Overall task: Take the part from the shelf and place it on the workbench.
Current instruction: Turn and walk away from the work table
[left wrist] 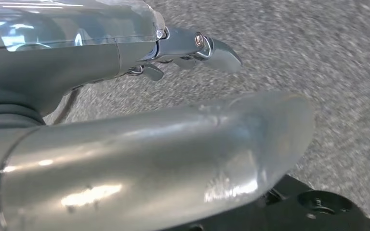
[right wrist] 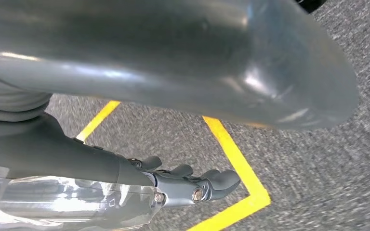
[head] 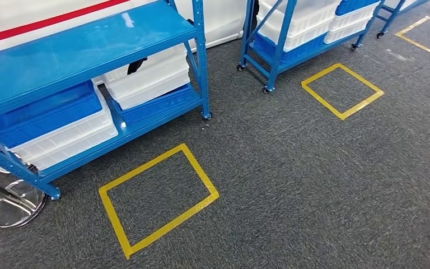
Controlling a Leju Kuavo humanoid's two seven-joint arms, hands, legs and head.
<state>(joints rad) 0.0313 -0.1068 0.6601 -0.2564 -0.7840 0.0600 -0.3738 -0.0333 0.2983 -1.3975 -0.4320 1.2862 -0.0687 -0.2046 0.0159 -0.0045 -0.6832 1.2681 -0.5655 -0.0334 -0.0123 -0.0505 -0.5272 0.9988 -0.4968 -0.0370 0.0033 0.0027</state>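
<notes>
The blue metal shelf (head: 78, 50) stands at the left of the head view, with white and blue bins on its lower level. A dark object (head: 137, 65) pokes out behind the white lidded bin (head: 148, 78); I cannot tell what it is. My left hand (left wrist: 77, 62) hangs over grey carpet, its fingers (left wrist: 212, 48) stretched out and apart from the thick thumb (left wrist: 183, 154), holding nothing. My right hand (right wrist: 77, 159) hangs the same way, its fingers (right wrist: 207, 185) straight and empty, above a yellow tape corner (right wrist: 236, 154).
A yellow tape square (head: 157, 196) marks the carpet in front of the shelf, and another (head: 341, 89) lies further right. A second blue wheeled shelf (head: 291, 33) holds white and blue bins. A chrome stand base (head: 14, 204) sits by the near shelf's left leg.
</notes>
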